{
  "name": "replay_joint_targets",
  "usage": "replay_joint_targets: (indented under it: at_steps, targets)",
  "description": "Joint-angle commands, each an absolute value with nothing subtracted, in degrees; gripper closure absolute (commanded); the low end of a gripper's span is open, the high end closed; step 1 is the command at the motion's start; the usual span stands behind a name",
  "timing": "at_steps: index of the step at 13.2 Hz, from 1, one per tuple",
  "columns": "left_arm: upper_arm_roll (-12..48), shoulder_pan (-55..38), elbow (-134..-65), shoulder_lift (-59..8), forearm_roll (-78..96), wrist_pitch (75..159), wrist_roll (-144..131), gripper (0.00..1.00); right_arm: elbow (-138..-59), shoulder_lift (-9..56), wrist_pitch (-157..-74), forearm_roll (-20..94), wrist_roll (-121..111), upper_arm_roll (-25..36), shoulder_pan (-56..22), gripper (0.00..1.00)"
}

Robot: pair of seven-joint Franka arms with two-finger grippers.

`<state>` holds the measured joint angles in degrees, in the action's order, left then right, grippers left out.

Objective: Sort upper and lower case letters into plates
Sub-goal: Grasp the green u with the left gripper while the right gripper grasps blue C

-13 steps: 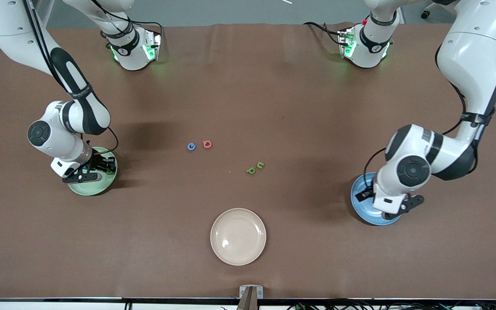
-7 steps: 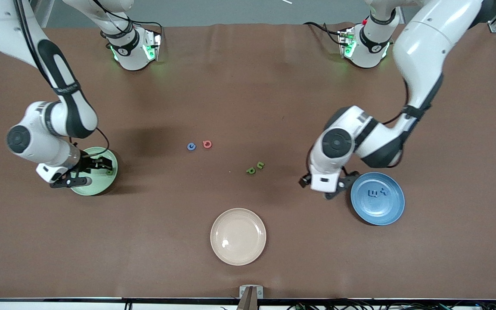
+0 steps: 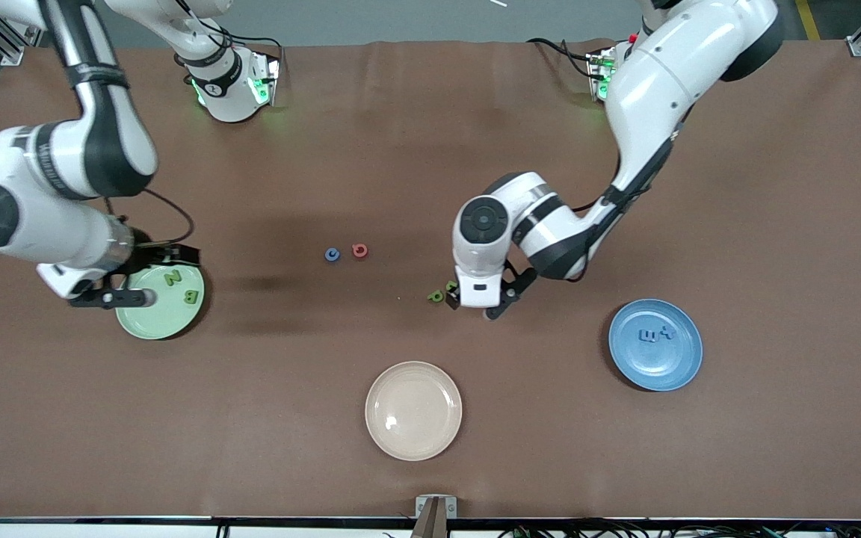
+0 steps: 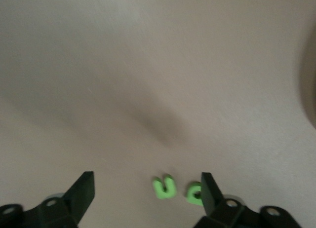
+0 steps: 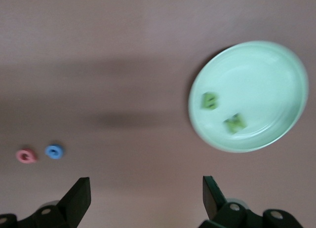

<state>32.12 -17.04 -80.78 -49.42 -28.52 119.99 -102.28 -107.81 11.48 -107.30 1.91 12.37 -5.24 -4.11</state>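
From the front, the left gripper [image 3: 484,302] hangs low over mid-table, hiding part of a pair of chunky green letters [image 3: 442,291]; the left wrist view shows one whole and the other partly hidden behind a finger, both, rounded and foam-like, lying on the table between its widely spread fingers [image 4: 81,193]. The right gripper [image 3: 125,290] is over the pale green plate [image 3: 148,321] near the right arm's end of the table, its fingers [image 5: 79,198] spread and holding nothing. The right wrist view makes that plate's glossy shallow rim [image 5: 197,124] plain, with a green B [image 5: 210,100] and a green N [image 5: 235,122] in it. A blue letter [image 3: 332,255] and a pink-red letter [image 3: 359,250] lie side by side, mid-table. The blue plate [image 3: 681,366] near the left arm's end carries two blue letters [image 3: 655,335], hard to read against it. A smooth cream plate [image 3: 413,410] sits toward the table's front edge. The brown table cover [image 3: 430,149] looks matte.
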Motion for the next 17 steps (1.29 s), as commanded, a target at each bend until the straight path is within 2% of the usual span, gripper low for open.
replay_joint_targets:
  at_steps: [1,4,7,10,17]
  targets:
    - [25.25,-25.12,-74.88,-53.61,-27.51,121.19,-107.12,0.1,-109.51,11.69,-108.36,2.11,27.71,-4.92,-11.66,0.0]
    - [24.7,-26.45,-75.23,-55.37,-27.69,123.22,-110.65,0.15,-111.17,12.91,-113.53,2.55,43.1,-5.01,-17.47,0.0]
    - [24.7,-26.11,-75.41,-54.49,-27.68,123.13,-110.74,0.26,-118.37,13.18,-125.03,2.55,52.18,-4.92,-20.82,0.0]
    - [24.7,-25.93,-75.85,-54.41,-27.69,122.52,-111.0,0.33,-120.93,14.85,-129.71,2.55,58.52,-4.92,-23.54,0.0]
    - [24.79,-25.66,-75.85,-53.7,-27.69,119.18,-112.5,0.34,-127.34,20.91,-146.05,2.55,62.31,-4.92,-25.4,0.0]
